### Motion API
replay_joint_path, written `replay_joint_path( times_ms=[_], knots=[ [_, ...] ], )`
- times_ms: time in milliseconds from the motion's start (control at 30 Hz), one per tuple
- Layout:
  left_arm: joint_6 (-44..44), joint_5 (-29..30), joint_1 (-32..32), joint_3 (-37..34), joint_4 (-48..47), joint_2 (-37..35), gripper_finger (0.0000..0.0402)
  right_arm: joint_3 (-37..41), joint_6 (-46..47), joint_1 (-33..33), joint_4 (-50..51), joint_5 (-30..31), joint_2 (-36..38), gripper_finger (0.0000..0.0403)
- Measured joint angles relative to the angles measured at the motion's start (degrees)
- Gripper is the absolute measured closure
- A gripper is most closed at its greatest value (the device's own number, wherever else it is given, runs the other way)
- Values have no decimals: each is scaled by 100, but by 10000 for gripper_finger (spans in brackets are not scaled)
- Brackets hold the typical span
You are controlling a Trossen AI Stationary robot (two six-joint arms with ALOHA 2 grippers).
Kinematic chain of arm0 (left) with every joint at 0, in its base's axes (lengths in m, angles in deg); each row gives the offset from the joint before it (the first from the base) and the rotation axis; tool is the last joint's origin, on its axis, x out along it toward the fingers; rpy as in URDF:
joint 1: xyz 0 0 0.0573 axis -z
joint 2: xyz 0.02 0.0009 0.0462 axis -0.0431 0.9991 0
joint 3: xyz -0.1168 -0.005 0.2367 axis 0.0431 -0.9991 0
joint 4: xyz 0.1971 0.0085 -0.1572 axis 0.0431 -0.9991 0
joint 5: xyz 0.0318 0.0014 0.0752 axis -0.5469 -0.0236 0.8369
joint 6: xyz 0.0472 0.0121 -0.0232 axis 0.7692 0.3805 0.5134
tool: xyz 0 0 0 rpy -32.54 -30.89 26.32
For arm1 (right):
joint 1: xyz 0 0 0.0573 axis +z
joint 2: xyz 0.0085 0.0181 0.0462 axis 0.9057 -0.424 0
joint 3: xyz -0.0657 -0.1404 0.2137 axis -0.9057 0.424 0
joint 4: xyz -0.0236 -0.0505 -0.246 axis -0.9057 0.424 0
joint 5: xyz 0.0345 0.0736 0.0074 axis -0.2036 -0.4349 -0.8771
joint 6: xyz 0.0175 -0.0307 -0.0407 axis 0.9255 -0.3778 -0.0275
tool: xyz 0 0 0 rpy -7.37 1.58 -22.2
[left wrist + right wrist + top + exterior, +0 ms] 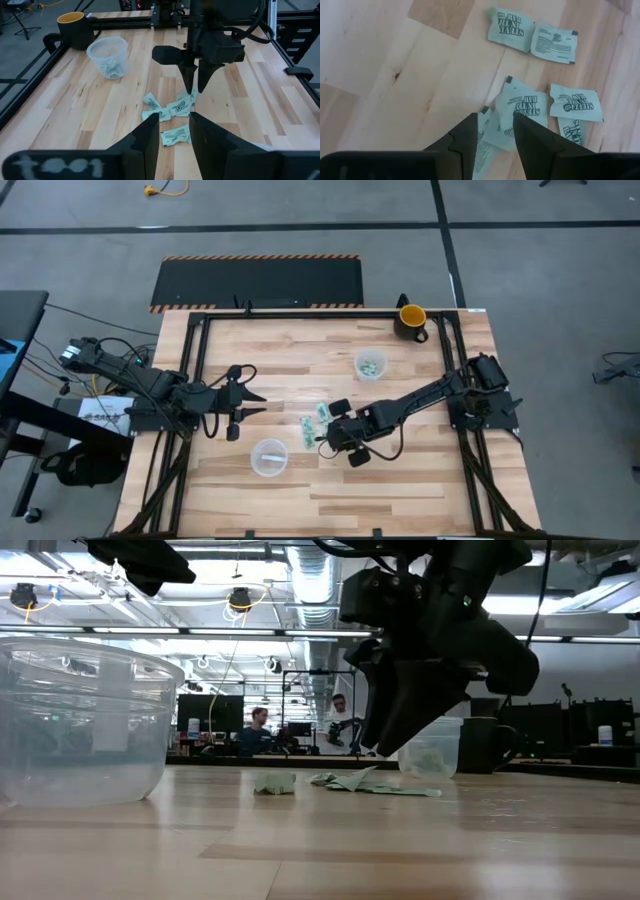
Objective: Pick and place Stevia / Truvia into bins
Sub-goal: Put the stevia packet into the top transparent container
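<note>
Several light green Stevia sachets [315, 425] lie flat and loosely scattered mid-table, some overlapping [520, 115]. My right gripper [496, 120] points down over this pile, fingers narrowly open and standing just above an overlapping sachet [196, 90]. In the low view its tips [390, 745] hang clear of the sachets [350, 783]. One clear cup [370, 365] stands toward the far edge with sachets inside [107, 55]. A second clear cup [269, 457] stands toward the near edge. My left gripper [255, 398] waits open at the table's left, level and facing the pile [175, 125].
A dark mug with a yellow inside [411, 320] stands at the far edge, beyond the far cup. Black frame rails [200, 370] run along the table's left, right and far sides. Bare wood lies near the front edge [400, 500]. People sit in the room behind [260, 725].
</note>
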Motion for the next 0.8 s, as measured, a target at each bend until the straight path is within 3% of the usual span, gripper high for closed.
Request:
replay_joint_path(
  times_ms=[600,800],
  knots=[
    [-53,-48,2,0,-4,0,303,9,-409,-253,17,-199,0,284],
    [-70,-50,1,0,-4,0,303,16,166,16,446,-138,0,284]
  ],
)
